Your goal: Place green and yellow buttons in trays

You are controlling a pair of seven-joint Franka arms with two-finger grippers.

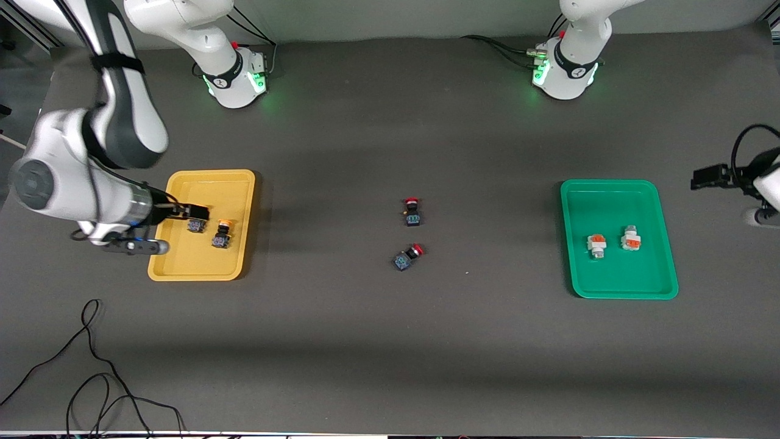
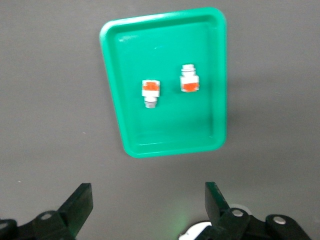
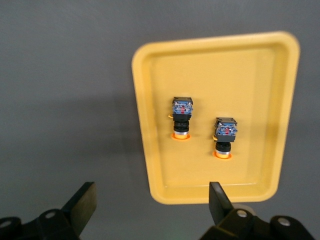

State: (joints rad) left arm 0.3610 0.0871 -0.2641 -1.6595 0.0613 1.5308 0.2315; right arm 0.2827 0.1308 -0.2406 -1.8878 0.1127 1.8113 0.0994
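Note:
The yellow tray [image 1: 201, 268] holds two yellow-capped buttons on black-blue bodies, one in plain sight [image 1: 222, 235] and one [image 1: 195, 226] partly under my right gripper [image 1: 198, 213]. In the right wrist view both buttons [image 3: 182, 119] [image 3: 225, 135] lie in the yellow tray [image 3: 260, 75], and the right gripper [image 3: 152, 207] is open and empty above the tray's edge. The green tray [image 1: 618, 286] holds two white buttons [image 1: 596, 245] [image 1: 631, 238] with orange blocks. The left wrist view shows them [image 2: 151, 92] [image 2: 189, 82] in the green tray [image 2: 170, 145]. My left gripper [image 2: 148, 207] is open and empty, raised beside that tray [image 1: 710, 177].
Two red-capped black-blue switches [image 1: 412, 212] [image 1: 407, 257] lie on the dark table between the trays. A loose black cable [image 1: 91, 366] loops on the table near the front camera at the right arm's end.

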